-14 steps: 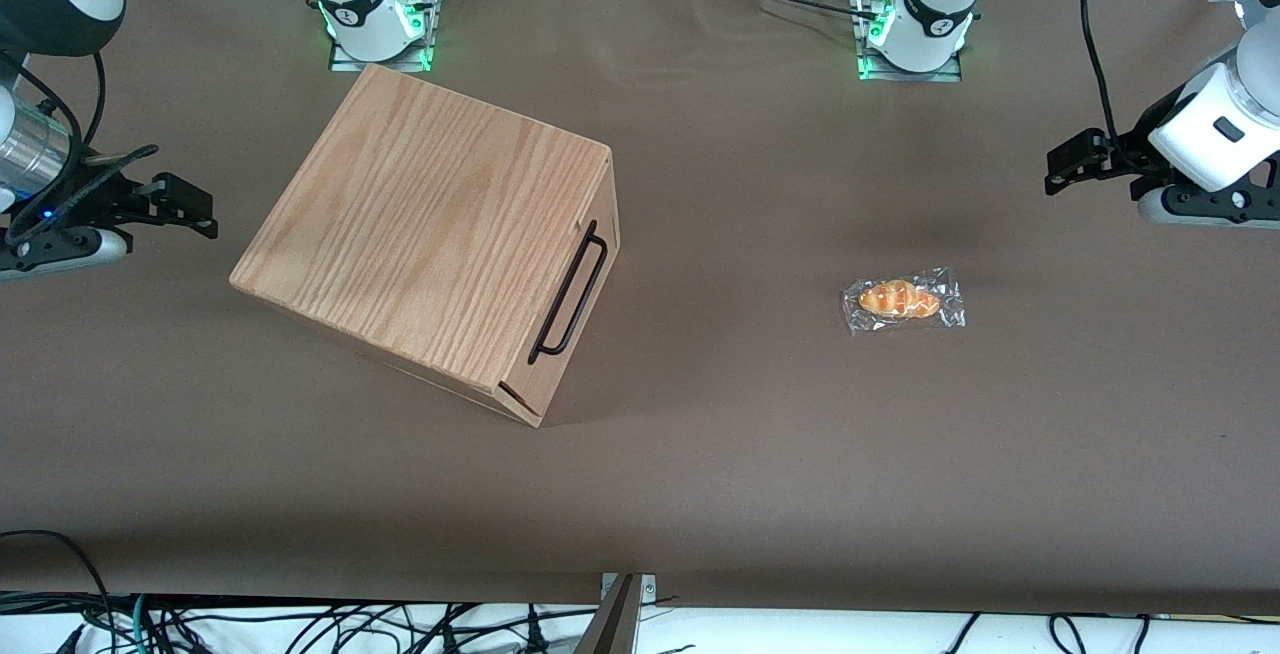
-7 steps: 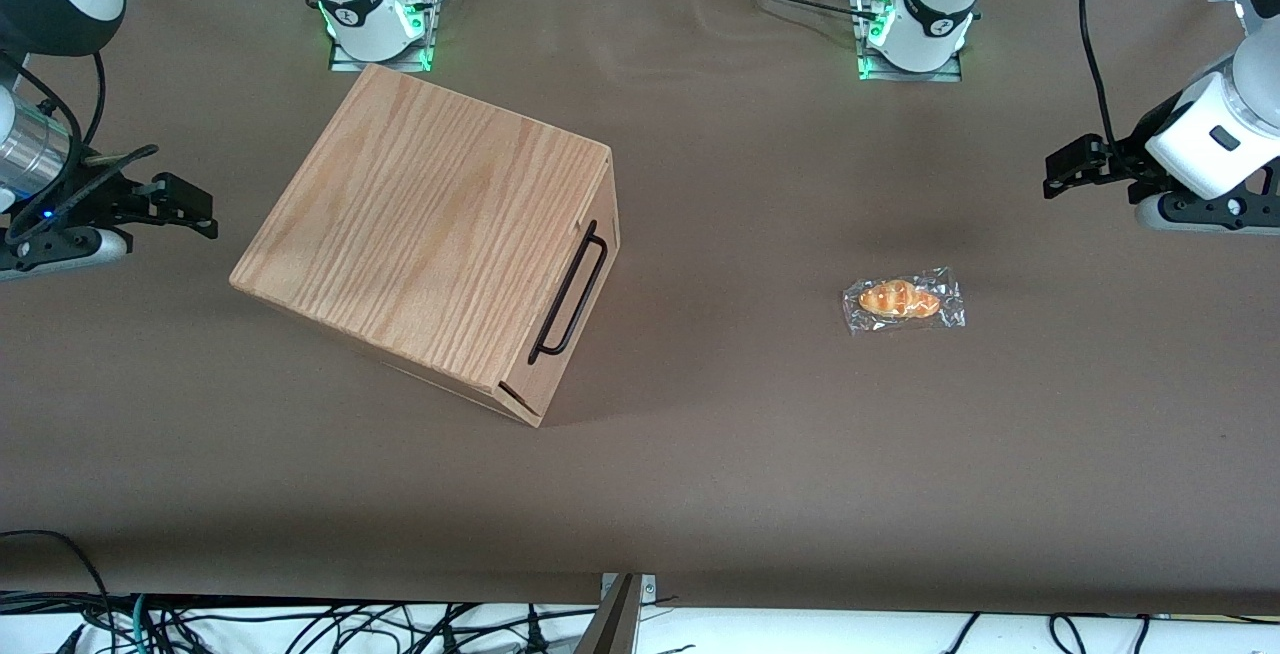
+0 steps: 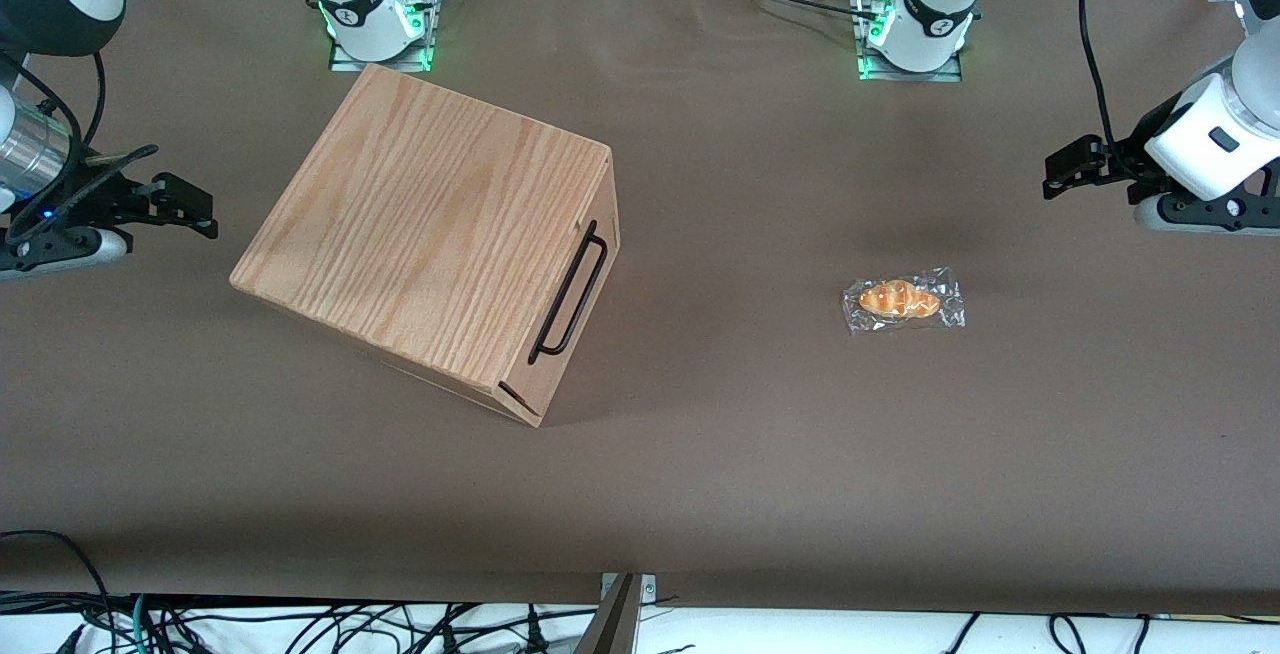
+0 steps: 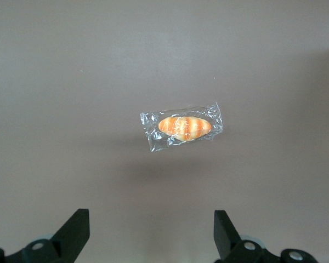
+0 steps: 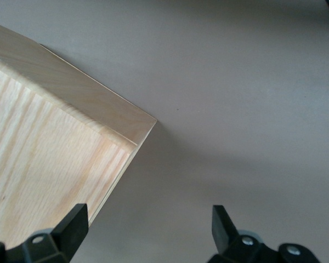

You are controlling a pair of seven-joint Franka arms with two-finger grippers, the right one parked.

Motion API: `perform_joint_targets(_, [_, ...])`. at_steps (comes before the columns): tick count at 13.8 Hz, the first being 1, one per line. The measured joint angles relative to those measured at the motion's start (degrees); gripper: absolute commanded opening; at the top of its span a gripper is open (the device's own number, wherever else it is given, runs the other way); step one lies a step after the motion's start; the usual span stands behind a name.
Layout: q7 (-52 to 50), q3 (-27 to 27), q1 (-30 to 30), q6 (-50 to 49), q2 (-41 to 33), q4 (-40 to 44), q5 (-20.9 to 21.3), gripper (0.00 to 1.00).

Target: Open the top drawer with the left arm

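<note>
Since the earlier frames, your left arm (image 3: 1210,139) has lowered slightly; between the last two frames it hardly shifts. Nothing else on the brown table (image 3: 700,474) has changed position.

Your gripper (image 3: 1075,166) hangs above the table at the working arm's end, well apart from the wooden box (image 3: 425,234). In the left wrist view its fingers (image 4: 77,230) stand wide apart with nothing between them.

You have the top drawer (image 3: 565,319) fully shut in the box, its black bar handle (image 3: 568,292) running along the front face that is turned toward the working arm's end. A wrapped bread roll (image 3: 902,300) lies on the table between the box and the gripper, nearer the gripper, and directly under the wrist camera (image 4: 183,127). The gripper touches neither handle nor roll.
</note>
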Motion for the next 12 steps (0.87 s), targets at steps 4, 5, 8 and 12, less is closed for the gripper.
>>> perform_joint_targets(4, [0.0, 0.0, 0.0, 0.0, 0.0, 0.0, 0.0, 1.00])
perform_joint_targets(5, [0.0, 0.0, 0.0, 0.0, 0.0, 0.0, 0.0, 1.00])
perform_joint_targets(8, [0.1, -0.3, -0.2, 0.0, 0.1, 0.0, 0.0, 1.00])
perform_joint_targets(12, [0.1, -1.5, -3.5, -0.1, 2.4, 0.1, -4.4, 1.00])
